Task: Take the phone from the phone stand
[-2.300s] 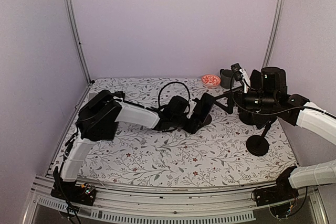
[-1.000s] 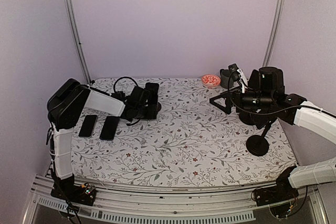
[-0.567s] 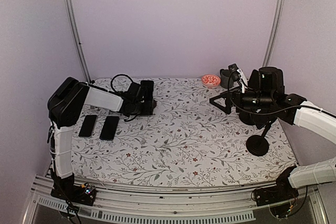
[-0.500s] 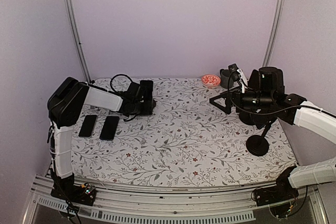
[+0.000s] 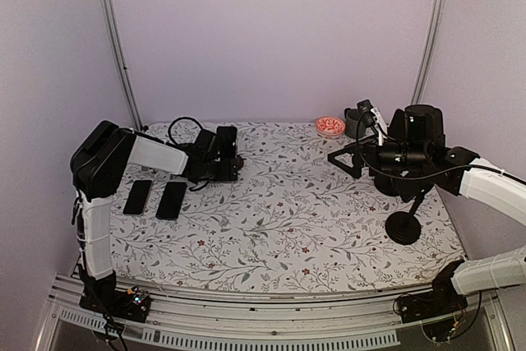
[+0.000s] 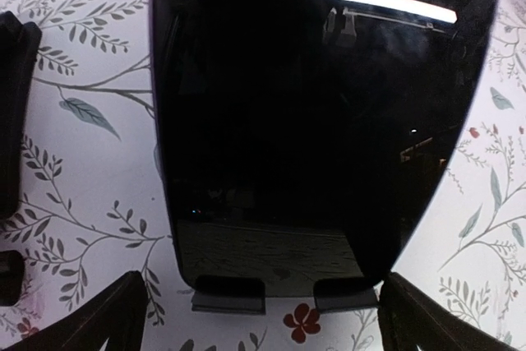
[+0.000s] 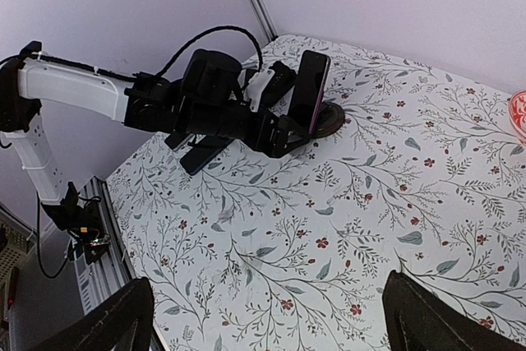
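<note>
Top external: spare phone (image 5: 172,200) lies flat left of the phone stand (image 7: 331,115).

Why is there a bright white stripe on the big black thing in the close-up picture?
Left wrist view: the phone has a glossy screen that mirrors a long light, making that white streak. Right wrist view: the same phone shows no glare, just dark. Top external view: soft, even light, only faint shadows.

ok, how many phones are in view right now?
3. Two lie flat side by side on the table, far left: outer phone, inner phone. The third phone stands upright in the phone stand further back. Others could be hidden behind the right arm.
</note>
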